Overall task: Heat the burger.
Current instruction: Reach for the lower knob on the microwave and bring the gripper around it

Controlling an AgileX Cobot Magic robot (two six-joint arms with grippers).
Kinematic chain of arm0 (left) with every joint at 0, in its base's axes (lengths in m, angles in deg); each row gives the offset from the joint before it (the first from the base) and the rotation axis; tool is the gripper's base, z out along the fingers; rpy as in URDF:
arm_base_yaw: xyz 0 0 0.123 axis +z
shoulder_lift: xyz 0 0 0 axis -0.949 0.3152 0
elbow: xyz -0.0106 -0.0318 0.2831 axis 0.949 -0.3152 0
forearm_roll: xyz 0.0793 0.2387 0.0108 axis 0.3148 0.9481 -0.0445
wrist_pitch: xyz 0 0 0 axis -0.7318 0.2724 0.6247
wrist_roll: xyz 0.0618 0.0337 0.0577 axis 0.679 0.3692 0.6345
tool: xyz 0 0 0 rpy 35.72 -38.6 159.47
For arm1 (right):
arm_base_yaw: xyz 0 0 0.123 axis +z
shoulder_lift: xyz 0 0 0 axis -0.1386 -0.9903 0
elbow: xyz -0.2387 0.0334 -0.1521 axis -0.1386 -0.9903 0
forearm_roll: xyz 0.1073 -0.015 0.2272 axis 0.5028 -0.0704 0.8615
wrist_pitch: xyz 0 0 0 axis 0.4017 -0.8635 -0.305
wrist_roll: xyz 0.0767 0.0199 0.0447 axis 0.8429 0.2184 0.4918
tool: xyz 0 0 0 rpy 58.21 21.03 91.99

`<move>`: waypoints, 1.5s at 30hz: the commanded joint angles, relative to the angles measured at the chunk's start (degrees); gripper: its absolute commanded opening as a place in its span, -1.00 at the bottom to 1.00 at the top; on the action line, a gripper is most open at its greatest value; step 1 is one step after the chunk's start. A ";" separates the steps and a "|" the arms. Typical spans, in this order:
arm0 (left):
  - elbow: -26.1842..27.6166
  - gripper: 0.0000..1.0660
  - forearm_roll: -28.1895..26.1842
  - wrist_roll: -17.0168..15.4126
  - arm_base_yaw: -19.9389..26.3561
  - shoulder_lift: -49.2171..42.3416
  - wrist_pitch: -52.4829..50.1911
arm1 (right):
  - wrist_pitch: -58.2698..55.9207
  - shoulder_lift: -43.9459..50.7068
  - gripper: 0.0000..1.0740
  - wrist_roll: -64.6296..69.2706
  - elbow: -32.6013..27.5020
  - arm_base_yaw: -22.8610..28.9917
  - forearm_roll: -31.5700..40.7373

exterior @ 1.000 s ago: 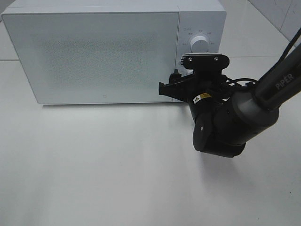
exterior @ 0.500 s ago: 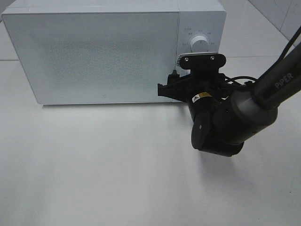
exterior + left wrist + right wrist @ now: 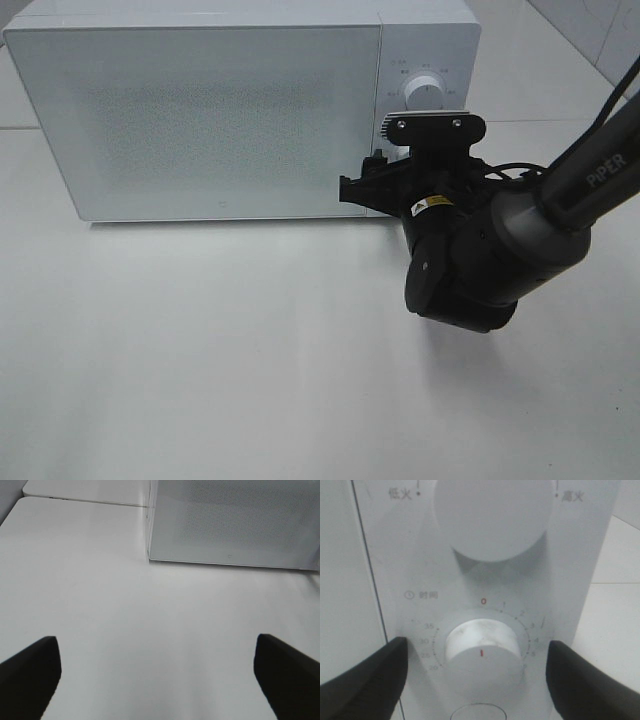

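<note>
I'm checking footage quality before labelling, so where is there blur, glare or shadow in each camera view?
Exterior high: sharp and evenly lit, only faint shadows on the table. Right wrist: the timer dial is slightly soft, the right gripper's fingers dark blurs. Left wrist: the microwave is fairly clear, the left gripper's fingers dark and blurred.

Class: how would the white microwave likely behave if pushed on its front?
The microwave is a broad box sitting flat, so it probably won't tip or roll. It looks rigid and likely heavy. On the smooth table a firm shove might slide it slightly.
</note>
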 commanded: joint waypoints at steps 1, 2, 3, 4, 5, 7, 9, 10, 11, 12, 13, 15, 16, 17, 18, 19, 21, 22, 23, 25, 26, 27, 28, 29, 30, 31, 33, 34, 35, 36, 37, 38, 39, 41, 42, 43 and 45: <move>-0.29 0.83 -0.17 -0.34 0.23 -1.09 0.00 | 6.76 0.86 0.34 -0.34 0.74 -0.69 1.20; -0.29 0.83 -0.17 -0.34 0.23 -1.09 0.00 | 7.05 0.80 0.34 -0.34 0.74 -0.69 1.15; -0.29 0.83 -0.17 -0.34 0.23 -1.09 0.00 | 7.05 0.80 0.34 -0.34 0.74 -0.69 1.15; -0.29 0.83 -0.17 -0.34 0.23 -1.09 0.00 | 7.68 0.80 0.33 -0.34 0.74 -0.69 0.97; -0.29 0.83 -0.17 -0.34 0.23 -1.09 0.00 | 8.37 1.09 0.32 -0.34 0.74 -0.69 0.57; -0.29 0.83 -0.17 -0.34 0.23 -1.09 0.00 | 8.94 1.15 0.29 -0.34 0.74 -0.69 0.06; -0.29 0.83 -0.17 -0.34 0.23 -1.09 0.00 | 9.17 1.20 0.28 -0.34 0.80 -0.69 -0.06; -0.29 0.83 -0.17 -0.34 0.23 -1.09 0.00 | 9.22 1.20 0.26 -0.34 0.80 -0.69 -0.06; -0.29 0.83 -0.17 -0.34 0.23 -1.09 0.00 | 9.22 1.20 0.26 -0.34 0.80 -0.69 -0.06; -0.29 0.83 -0.17 -0.34 0.23 -1.09 0.00 | 9.22 1.20 0.25 -0.34 0.80 -0.69 -0.06; -0.29 0.83 -0.17 -0.34 0.23 -1.09 0.00 | 9.22 1.20 0.20 -0.34 0.80 -0.69 -0.06; -0.29 0.83 -0.17 -0.34 0.23 -1.09 0.00 | 9.28 1.20 0.15 -0.34 0.80 -0.69 -0.06; -0.29 0.83 -0.17 -0.34 0.23 -1.09 0.00 | 9.63 1.20 -0.01 -0.34 0.80 -0.69 0.00; -0.29 0.83 -0.17 -0.34 0.23 -1.09 0.00 | 9.63 1.20 -0.01 -0.34 0.80 -0.69 0.00; -0.29 0.83 -0.17 -0.34 0.23 -1.09 0.00 | 9.80 1.20 -0.09 -0.34 0.80 -0.69 0.00; -0.29 0.83 -0.17 -0.34 0.23 -1.09 0.00 | 10.54 1.20 -0.32 -0.34 0.80 -0.69 0.00; -0.29 0.83 -0.17 -0.34 0.23 -1.09 0.00 | 11.29 1.20 -0.62 -0.34 0.80 -0.69 0.00; -0.29 0.83 -0.17 -0.34 0.23 -1.09 0.00 | 11.52 1.20 -0.74 -0.34 0.80 -0.69 0.00; -0.29 0.83 -0.17 -0.34 0.23 -1.09 0.00 | 11.52 1.20 -0.74 -0.34 0.80 -0.69 0.00; -0.29 0.83 -0.17 -0.34 0.23 -1.09 0.00 | 11.97 1.20 -0.99 -0.34 0.80 -0.69 0.00; -0.29 0.83 -0.17 -0.34 0.23 -1.09 0.00 | 12.32 1.20 -1.00 -0.34 0.80 -0.69 0.00; -0.29 0.83 -0.17 -0.34 0.23 -1.09 0.00 | 12.66 1.20 -1.00 -0.34 0.80 -0.69 -0.11; -0.29 0.83 -0.17 -0.34 0.23 -1.09 0.00 | 12.66 1.20 -1.00 -0.34 0.80 -0.69 -0.11; -0.29 0.83 -0.17 -0.34 0.23 -1.09 0.00 | 12.66 1.20 -1.00 -0.34 0.80 -0.69 -0.11; -0.29 0.83 -0.17 -0.34 0.23 -1.09 0.00 | 12.66 1.20 -1.00 -0.34 0.80 -0.69 -0.11; -0.29 0.83 -0.17 -0.34 0.23 -1.09 0.00 | 12.66 1.20 -1.00 -0.34 0.80 -0.69 -0.11; -0.29 0.83 -0.17 -0.34 0.23 -1.09 0.00 | 12.66 1.20 -1.00 -0.34 0.80 -0.69 -0.11; -0.29 0.83 -0.17 -0.34 0.23 -1.09 0.00 | 12.66 1.20 -1.00 -0.34 0.80 -0.69 -0.11; -0.29 0.83 -0.17 -0.34 0.23 -1.09 0.00 | 12.72 1.20 -1.00 -0.34 0.80 -0.69 -0.11; -0.29 0.83 -0.17 -0.34 0.23 -1.09 0.00 | 12.72 1.20 -1.00 -0.34 0.80 -0.69 -0.11; -0.29 0.83 -0.17 -0.34 0.23 -1.09 0.00 | 12.83 1.20 -1.00 -0.34 0.80 -0.69 -0.11; -0.29 0.83 -0.17 -0.34 0.23 -1.09 0.00 | 12.83 1.20 -1.00 -0.34 0.80 -0.69 -0.11; -0.29 0.83 -0.17 -0.34 0.23 -1.09 0.00 | 12.95 1.20 -1.00 -0.23 0.80 -0.69 -0.23; -0.29 0.83 -0.17 -0.34 0.23 -1.09 0.00 | 13.06 1.20 -1.00 0.23 0.80 -0.69 -0.40; -0.29 0.83 -0.17 -0.34 0.23 -1.09 0.00 | 12.83 1.20 -1.00 2.92 0.80 -0.69 -0.97; -0.29 0.83 -0.17 -0.34 0.23 -1.09 0.00 | 12.26 1.20 -1.00 5.33 0.80 -0.69 -1.49; -0.29 0.83 -0.17 -0.34 0.23 -1.09 0.00 | 11.29 1.20 -1.00 11.06 0.80 -0.69 -3.04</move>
